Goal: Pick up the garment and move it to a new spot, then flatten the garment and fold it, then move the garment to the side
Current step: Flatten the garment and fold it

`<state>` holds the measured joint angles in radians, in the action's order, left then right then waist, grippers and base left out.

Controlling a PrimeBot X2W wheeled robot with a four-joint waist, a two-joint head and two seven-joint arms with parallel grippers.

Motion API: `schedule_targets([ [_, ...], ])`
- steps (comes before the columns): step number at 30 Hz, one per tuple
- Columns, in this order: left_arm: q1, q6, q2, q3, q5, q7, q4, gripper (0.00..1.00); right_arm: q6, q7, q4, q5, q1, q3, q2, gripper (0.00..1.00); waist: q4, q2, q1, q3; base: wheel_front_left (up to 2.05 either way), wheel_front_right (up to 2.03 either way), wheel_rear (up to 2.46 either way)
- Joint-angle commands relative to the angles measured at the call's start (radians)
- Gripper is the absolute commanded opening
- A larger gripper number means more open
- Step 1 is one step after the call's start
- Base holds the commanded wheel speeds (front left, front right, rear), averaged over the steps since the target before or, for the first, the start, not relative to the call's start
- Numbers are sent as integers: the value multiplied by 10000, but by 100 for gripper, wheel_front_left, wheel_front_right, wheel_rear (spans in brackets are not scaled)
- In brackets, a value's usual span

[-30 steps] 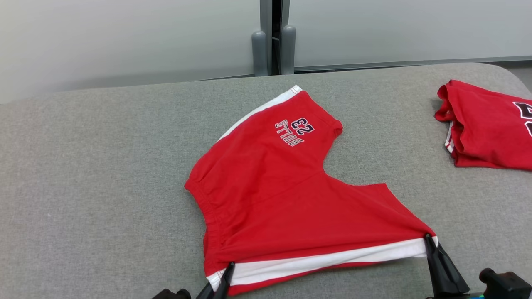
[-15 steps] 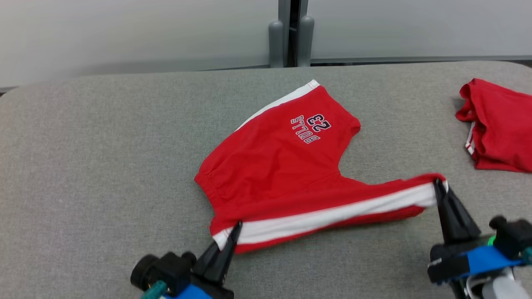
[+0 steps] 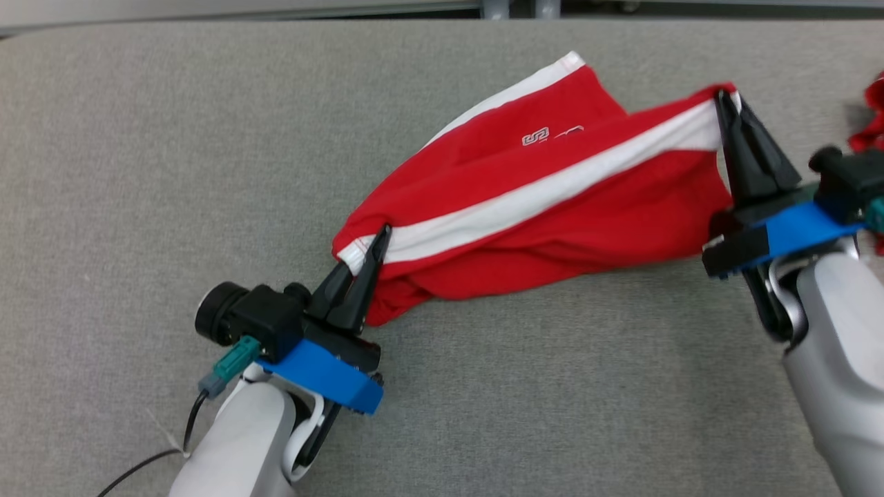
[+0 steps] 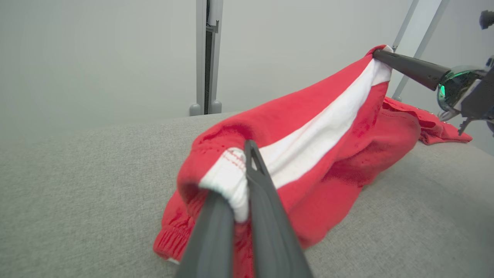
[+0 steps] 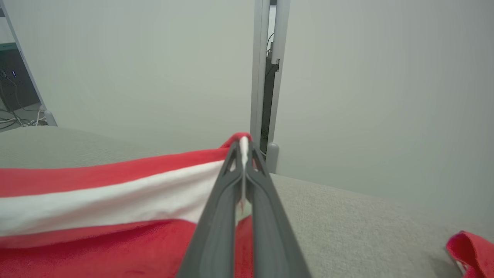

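**Q:** Start at the left. What is the left claw [image 3: 381,236] doing?

**A:** Its two dark fingers are pinched tight on the waistband corner of the red shorts [image 3: 573,228], at the point where the white side stripe [image 3: 525,200] ends. The left wrist view shows the elastic edge bunched between them.

**Q:** And the garment itself?

**A:** It sits near the middle of the grey surface [image 3: 138,172], partly lifted. The striped edge is stretched in a line from one claw to the other and raised off the cloth. The rest sags beneath it and rests on the surface. The far leg lies flat behind, its lettering half covered.

**Q:** Why hold it by that edge?

**A:** This is a judgement only. Gripping both ends of one side seam holds that edge straight, so one half can be carried over the other. It reads as the fold step, part done, since the layers are not yet laid down or aligned.

**Q:** The right side?

**A:** The right claw [image 3: 725,103] is clamped on the leg-hem end of the same stripe, higher than the left. The right wrist view shows white fabric squeezed in its closed tips.

**Q:** Anything to watch?

**A:** A second red garment [image 3: 871,131] lies just beyond the right claw. The fold should land clear of it.
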<state>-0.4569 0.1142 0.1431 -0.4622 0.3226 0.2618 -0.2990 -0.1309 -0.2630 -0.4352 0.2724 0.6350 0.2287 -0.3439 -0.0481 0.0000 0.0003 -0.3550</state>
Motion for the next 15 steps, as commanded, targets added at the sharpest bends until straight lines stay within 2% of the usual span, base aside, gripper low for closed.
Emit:
schedule_targets([
  [1, -124, 3, 6, 38, -20, 41, -34, 0, 4, 4, -72, -36, 215, 33, -62, 0, -267, 0, -3, -347, 0, 0, 0],
  [8, -753, 79, -394, 212, -86, 41, -340, 0, 4, -7, -1935, -180, 2403, 799, -138, 0, -785, 0, -3, -979, 0, 0, 0],
  [15, -1045, 107, -685, 166, -125, 41, -539, 0, 4, -9, -3487, -244, 3741, 1267, 19, 0, -1081, 0, -3, -1331, 0, 0, 0],
])
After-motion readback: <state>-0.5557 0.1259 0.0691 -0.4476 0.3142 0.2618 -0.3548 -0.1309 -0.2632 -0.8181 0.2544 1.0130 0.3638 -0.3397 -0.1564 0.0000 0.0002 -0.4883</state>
